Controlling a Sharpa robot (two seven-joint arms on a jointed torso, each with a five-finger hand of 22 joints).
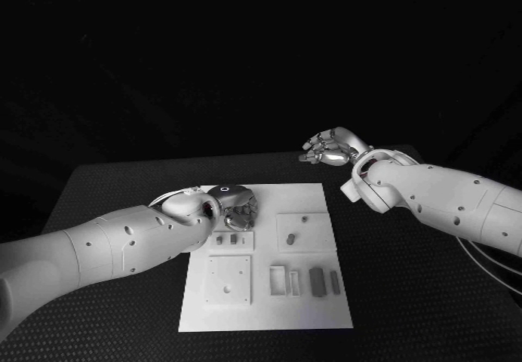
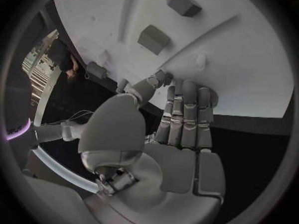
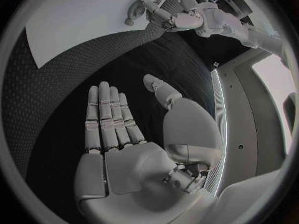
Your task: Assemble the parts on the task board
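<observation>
Partly hidden under the left hand (image 1: 231, 205), whose fingers lie straight and together holding nothing at the task board's (image 1: 272, 317) 11 o'clock corner, the board runs lengthwise from 12 to 6 o'clock mid-table, small parts (image 1: 317, 280) toward 5 o'clock, while the right hand (image 1: 332, 147) hovers spread and empty at 1 o'clock.

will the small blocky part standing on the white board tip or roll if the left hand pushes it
The blocky part has flat faces, so it would probably slide, not roll. It stands low and squat on the smooth board, so tipping seems unlikely. It looks rigid and light for the left hand.
</observation>
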